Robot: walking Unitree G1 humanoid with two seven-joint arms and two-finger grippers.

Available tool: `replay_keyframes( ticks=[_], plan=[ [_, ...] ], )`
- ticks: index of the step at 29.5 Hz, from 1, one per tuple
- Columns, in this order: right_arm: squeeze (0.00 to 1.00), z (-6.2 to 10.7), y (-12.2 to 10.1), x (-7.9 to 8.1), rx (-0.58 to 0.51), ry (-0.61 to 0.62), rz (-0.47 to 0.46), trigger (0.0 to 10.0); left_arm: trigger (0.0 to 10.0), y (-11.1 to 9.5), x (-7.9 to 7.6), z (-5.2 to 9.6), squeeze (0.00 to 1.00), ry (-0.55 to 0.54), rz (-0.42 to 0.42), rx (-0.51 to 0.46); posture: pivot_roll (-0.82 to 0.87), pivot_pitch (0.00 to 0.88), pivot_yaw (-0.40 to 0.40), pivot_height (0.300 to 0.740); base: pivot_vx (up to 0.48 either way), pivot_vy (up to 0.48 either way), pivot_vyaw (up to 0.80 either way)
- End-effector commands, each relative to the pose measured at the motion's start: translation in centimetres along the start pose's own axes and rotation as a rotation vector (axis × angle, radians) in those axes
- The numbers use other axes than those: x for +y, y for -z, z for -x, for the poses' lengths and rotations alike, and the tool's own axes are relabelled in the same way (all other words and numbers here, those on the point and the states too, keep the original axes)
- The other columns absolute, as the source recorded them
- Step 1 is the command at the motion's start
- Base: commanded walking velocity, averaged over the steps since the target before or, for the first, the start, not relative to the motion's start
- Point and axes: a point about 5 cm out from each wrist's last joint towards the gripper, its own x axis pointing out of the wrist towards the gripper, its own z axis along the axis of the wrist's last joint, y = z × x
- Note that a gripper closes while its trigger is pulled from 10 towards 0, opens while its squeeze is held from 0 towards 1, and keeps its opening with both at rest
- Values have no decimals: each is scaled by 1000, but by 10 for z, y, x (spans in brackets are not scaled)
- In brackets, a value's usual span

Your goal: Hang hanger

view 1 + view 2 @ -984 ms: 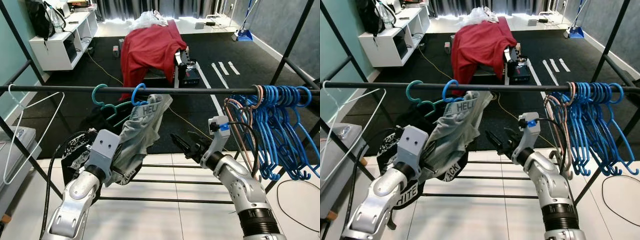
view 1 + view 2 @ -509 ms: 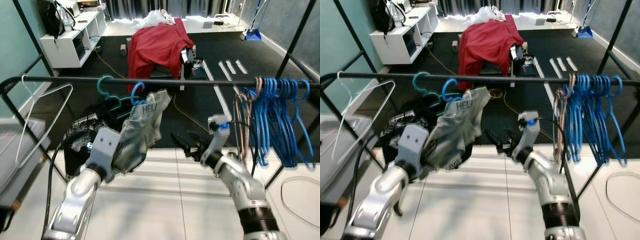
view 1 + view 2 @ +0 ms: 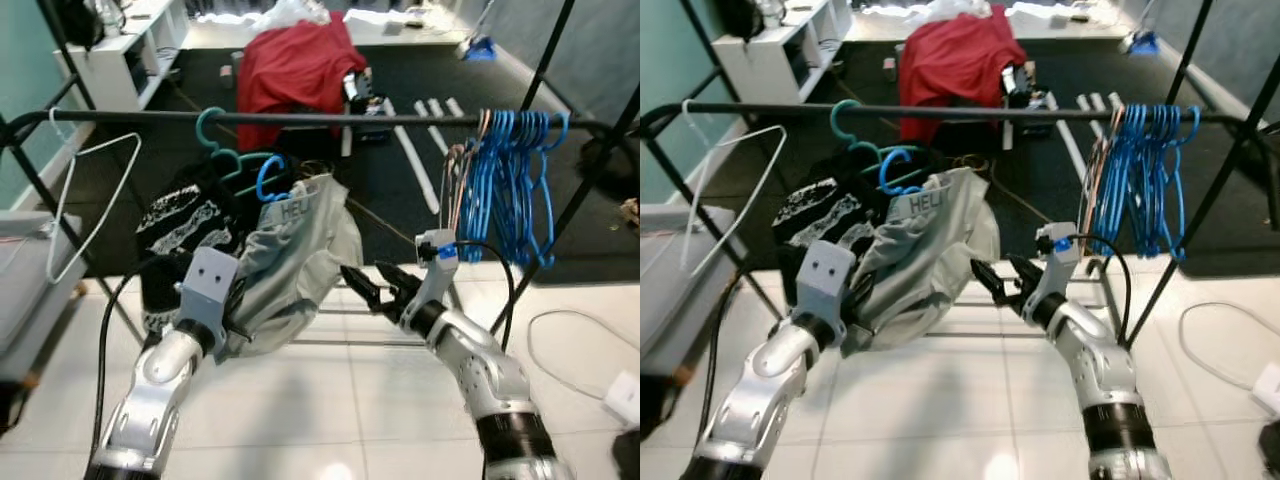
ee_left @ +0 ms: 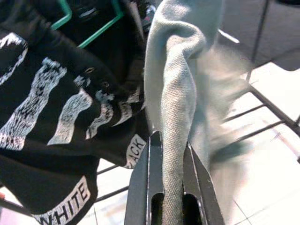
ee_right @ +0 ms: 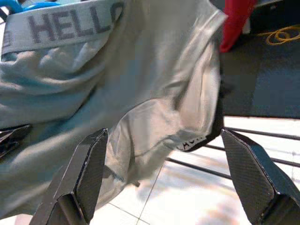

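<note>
A blue hanger [image 3: 268,176] carries a grey garment [image 3: 300,262] with a lettered waistband. Its hook sits below the black rail [image 3: 330,119], next to a teal hanger [image 3: 212,128] hooked on that rail. My left gripper [image 4: 171,154] is shut on a fold of the grey garment's lower part; in the head views the cloth hides only part of its fingers. My right gripper [image 3: 368,280] is open, its fingers spread wide and pointing at the garment's right edge without touching it. The same garment hangs just beyond the right gripper [image 5: 163,134] in its wrist view.
A black printed T-shirt [image 3: 180,225] hangs behind the grey garment. Several blue hangers [image 3: 505,180] crowd the rail's right end and a white wire hanger [image 3: 90,200] hangs at its left. The rack's lower bars [image 3: 400,343] cross the tiled floor. A white cable [image 3: 560,330] lies at the right.
The whole view has shifted and the rack now looks farther off. The blue hook, level with the rail a second ago, now sits below it. Both grippers keep their states.
</note>
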Motion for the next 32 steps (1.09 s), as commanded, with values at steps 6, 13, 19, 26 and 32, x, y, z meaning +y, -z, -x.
replay_keyframes(
  ticks=[6,13,19,26,32],
  plan=[
    [0,-1,0,2,-7,-6,-5,10000,10000,-1,7,-2,0,-27,7,-1,-96,50,13,740,-360,0,0],
    [0,1,-2,7,-34,-52,15,10000,10000,-1,8,-3,0,-29,3,-1,-95,48,13,740,-360,0,571],
    [0,3,1,12,-28,-97,49,10000,10000,0,6,-2,0,-18,-8,-1,-92,30,16,740,-354,0,794],
    [0,3,2,12,-25,-102,55,10000,10000,-2,5,-2,0,-3,-9,-24,-93,20,14,740,-140,0,794],
    [0,3,2,13,-24,-107,61,10000,10000,-6,6,-3,0,-2,-11,-59,-96,14,14,740,0,0,794]
  ],
)
